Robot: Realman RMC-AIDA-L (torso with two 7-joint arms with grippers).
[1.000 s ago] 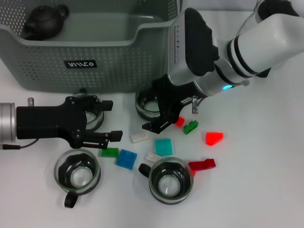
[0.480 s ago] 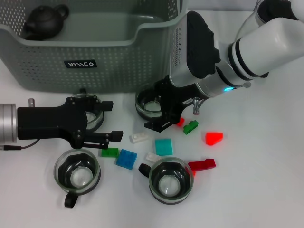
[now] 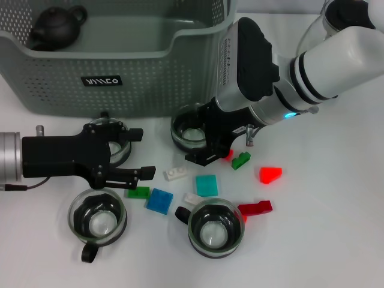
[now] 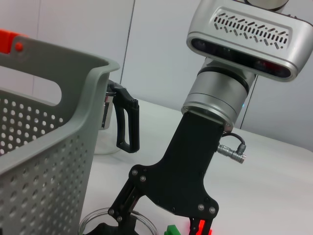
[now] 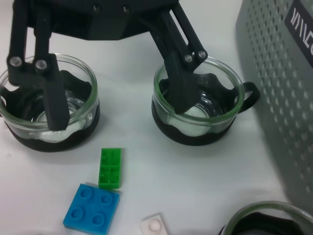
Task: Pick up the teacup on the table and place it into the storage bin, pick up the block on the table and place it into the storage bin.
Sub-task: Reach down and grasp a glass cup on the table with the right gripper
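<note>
Head view: four glass teacups on white table (image 3: 336, 240), all outside storage bin (image 3: 60, 84). One teacup (image 3: 187, 131) sits just in front of the bin's dipped front wall, under right gripper (image 3: 201, 144); jaws spread, one finger over the cup's rim, the other just beyond the cup toward a small red block (image 3: 227, 154) and a green block (image 3: 242, 159). Nothing grasped. Left gripper (image 3: 135, 153) hovers above the table, fingers apart, nothing between the tips. A second teacup (image 3: 114, 147) sits under its upper finger; a third teacup (image 3: 97, 219) is near its lower finger, nearer the robot. Green brick (image 3: 138, 192) and blue plate (image 3: 159, 200) lie just past the lower fingertip. Fourth teacup (image 3: 216, 231) is well apart from both grippers. Dark teapot (image 3: 57, 27) rests inside the bin's front left corner.
</note>
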